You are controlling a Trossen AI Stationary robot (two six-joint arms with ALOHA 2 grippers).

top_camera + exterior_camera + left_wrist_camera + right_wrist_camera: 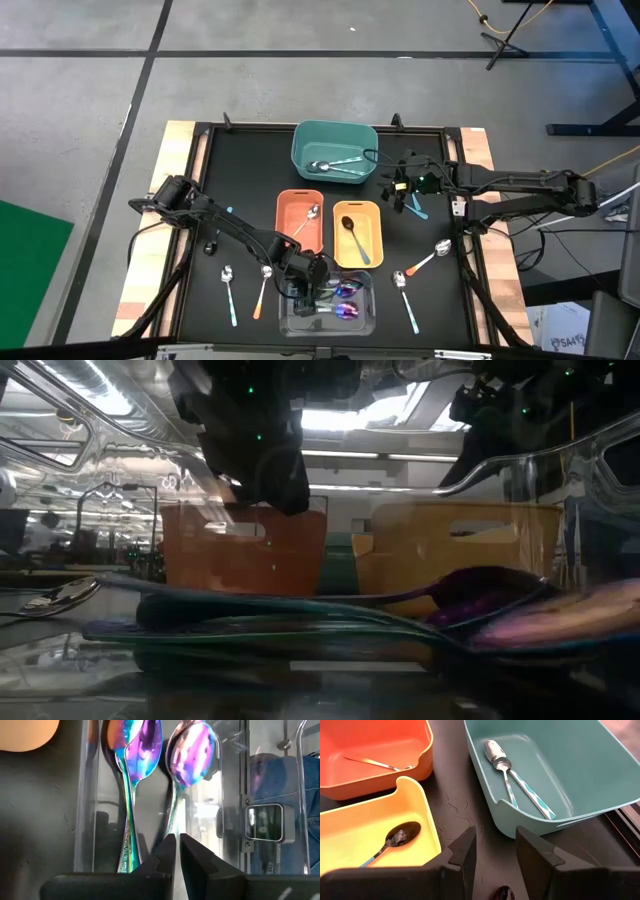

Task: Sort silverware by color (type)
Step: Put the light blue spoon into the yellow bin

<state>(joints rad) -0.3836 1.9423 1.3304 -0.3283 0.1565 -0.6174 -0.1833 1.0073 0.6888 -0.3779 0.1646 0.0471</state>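
Left gripper over clear bin, bottom centre, fingers nearly closed, empty; lift straight, avoid iridescent spoons. Right gripper open beside teal bin.

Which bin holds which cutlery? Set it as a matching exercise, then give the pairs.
Column one:
1. teal bin
2. orange bin
3. yellow bin
4. clear bin

Column two:
A. iridescent purple-teal spoons
B. black-headed spoon
C. two spoons, one with a teal patterned handle
D. one silver spoon

Pairs: 1-C, 2-D, 3-B, 4-A
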